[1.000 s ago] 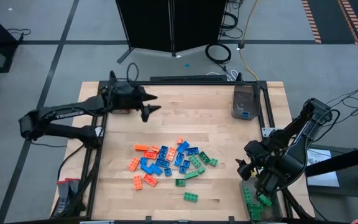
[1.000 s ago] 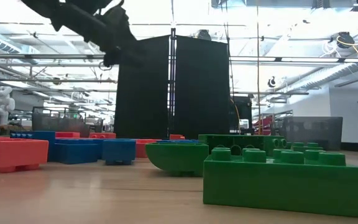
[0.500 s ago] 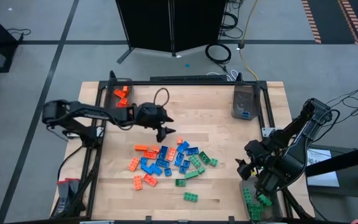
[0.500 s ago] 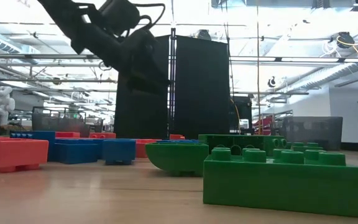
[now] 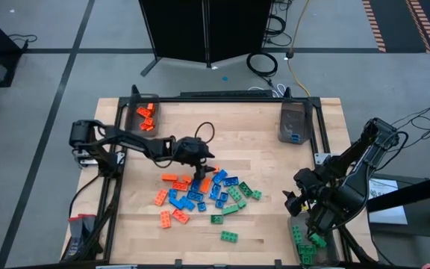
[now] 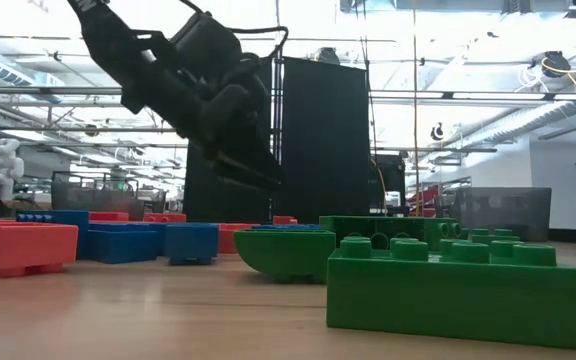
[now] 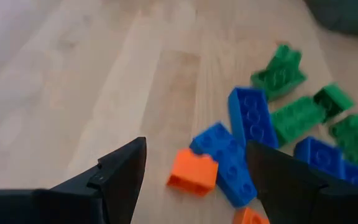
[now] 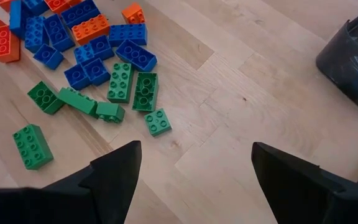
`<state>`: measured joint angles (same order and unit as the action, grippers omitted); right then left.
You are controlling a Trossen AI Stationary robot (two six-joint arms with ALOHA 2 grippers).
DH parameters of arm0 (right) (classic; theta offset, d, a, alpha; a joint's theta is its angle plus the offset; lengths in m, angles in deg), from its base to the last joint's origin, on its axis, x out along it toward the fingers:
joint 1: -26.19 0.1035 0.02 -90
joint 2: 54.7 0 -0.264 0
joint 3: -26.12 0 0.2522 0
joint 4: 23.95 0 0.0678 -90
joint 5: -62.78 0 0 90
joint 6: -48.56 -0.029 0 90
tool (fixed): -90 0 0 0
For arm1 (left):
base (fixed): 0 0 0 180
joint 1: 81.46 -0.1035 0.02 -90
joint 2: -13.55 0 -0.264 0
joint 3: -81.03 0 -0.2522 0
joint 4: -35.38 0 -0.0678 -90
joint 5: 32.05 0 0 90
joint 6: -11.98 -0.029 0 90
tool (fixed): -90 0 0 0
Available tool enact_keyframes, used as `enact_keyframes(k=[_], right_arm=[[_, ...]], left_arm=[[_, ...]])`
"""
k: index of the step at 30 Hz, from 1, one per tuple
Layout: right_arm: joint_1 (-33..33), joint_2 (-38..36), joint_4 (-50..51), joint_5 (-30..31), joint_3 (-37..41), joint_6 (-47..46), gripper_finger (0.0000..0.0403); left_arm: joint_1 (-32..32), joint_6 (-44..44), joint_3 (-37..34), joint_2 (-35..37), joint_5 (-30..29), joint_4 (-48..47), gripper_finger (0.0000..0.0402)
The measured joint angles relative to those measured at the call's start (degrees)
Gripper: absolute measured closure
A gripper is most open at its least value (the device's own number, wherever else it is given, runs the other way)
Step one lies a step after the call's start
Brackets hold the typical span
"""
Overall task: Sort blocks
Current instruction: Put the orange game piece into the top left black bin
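The blocks (image 5: 204, 193), orange, blue and green studded bricks, lie in a loose pile in the middle of the wooden table. My left gripper (image 5: 201, 169) hangs open just above the pile's far edge, slanting down. In the left wrist view, my left gripper (image 7: 196, 144) has a small orange block (image 7: 193, 171) and blue blocks (image 7: 232, 163) lying ahead between its fingers, untouched. My right gripper (image 5: 290, 204) waits open above the table's near right corner. The right wrist view looks past my right gripper (image 8: 196, 145) at the pile (image 8: 98, 59).
A bin with orange blocks (image 5: 146, 116) stands at the far left corner. A bin with a blue block (image 5: 293, 123) stands at the far right, and a bin with green blocks (image 5: 304, 245) at the near right. One green block (image 5: 229, 237) lies apart near the front edge.
My left gripper has swung from beside the far left bin toward the table's middle and down, tipping steeper, and now hangs over the pile's far edge. Its fingers have stayed open. The blocks have not moved.
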<state>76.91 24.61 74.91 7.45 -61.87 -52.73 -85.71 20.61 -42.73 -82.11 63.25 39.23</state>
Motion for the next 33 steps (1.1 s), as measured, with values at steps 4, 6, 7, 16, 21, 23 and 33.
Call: enact_keyframes(k=[4, 6, 7, 16, 21, 23, 33], right_arm=[[0.0, 0.0, 0.0, 0.0, 0.0, 0.0, 0.0103], [0.0, 0.0, 0.0, 0.0, 0.0, 0.0, 0.0103], [0.0, 0.0, 0.0, 0.0, 0.0, 0.0, 0.0103], [0.0, 0.0, -0.1, -0.1, 0.0, 0.0, 0.0103], [0.0, 0.0, -0.2, -0.2, 0.0, 0.0, 0.0103], [0.0, 0.0, -0.3, -0.3, 0.0, 0.0, 0.0103], [0.0, 0.0, -1.1, -0.5, 0.0, 0.0, 0.0103]], left_arm=[[1.0, -0.3, 0.0, -1.7, -1.4, 0.0, 0.0125], [1.4, -1.3, 0.0, -2.6, -2.4, 0.4, 0.0125], [1.5, -1.7, 0.0, -2.9, -2.7, 0.5, 0.0125], [1.7, -2.1, 0.0, -6.9, -3.5, 4.6, 0.0125], [1.6, -2.0, 0.4, -9.9, -3.0, 6.4, 0.0125], [1.6, -2.0, 1.0, -11.0, -2.3, 6.6, 0.0127], [1.4, -2.0, 3.3, -12.8, -1.3, 5.7, 0.0241]])
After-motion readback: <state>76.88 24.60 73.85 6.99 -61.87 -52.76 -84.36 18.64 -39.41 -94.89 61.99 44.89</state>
